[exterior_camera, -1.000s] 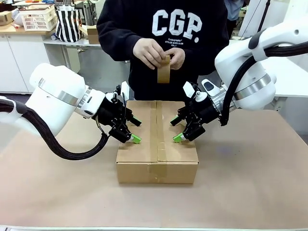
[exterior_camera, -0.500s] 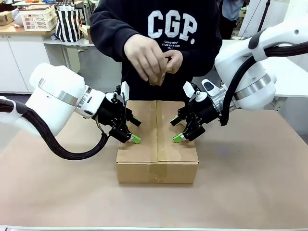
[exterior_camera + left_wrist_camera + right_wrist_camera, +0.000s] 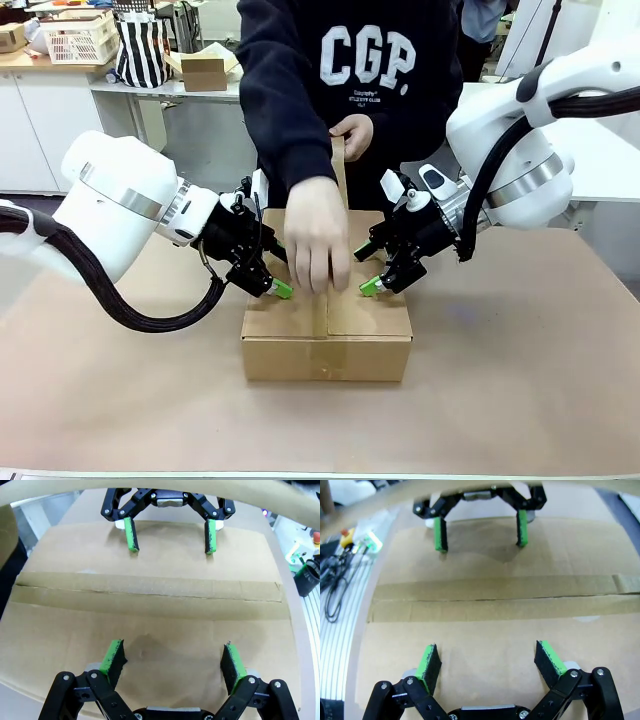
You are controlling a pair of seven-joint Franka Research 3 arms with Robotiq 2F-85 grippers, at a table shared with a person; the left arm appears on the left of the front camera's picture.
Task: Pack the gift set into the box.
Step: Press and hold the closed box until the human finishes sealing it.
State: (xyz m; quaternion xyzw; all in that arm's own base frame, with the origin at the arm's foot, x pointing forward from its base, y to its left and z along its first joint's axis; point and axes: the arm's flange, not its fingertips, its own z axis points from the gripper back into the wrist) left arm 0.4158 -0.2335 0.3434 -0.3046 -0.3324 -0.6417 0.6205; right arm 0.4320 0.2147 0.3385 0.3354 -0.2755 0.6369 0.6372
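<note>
Already the box (image 3: pixel 326 318) is seen closed at the centre of the table (image 3: pixel 520 390), its flaps down and a strip of brown tape (image 3: pixel 150 594) laid along the middle seam, so the gift set is judged to be inside, though it cannot be seen. The long axis of the seam runs from 12 to 6 o'clock in the front view, away from the robot toward the person. The left hand (image 3: pixel 272 272) is pressed on the top from 9 o'clock of the seam, its fingers spread wide with nothing held between them; the right hand (image 3: pixel 376 270) is set likewise from 3 o'clock, also wide apart and empty. In each wrist view the other hand is seen straight across the tape at 12 o'clock. The person's hand (image 3: pixel 316 248) is in the air above the seam between the two, drawing out a strip of tape, while the person's other hand (image 3: pixel 352 136) holds the strip up at 12 o'clock. Both robot hands lie about equally near the seam; the lids appear to be held down for taping.
</note>
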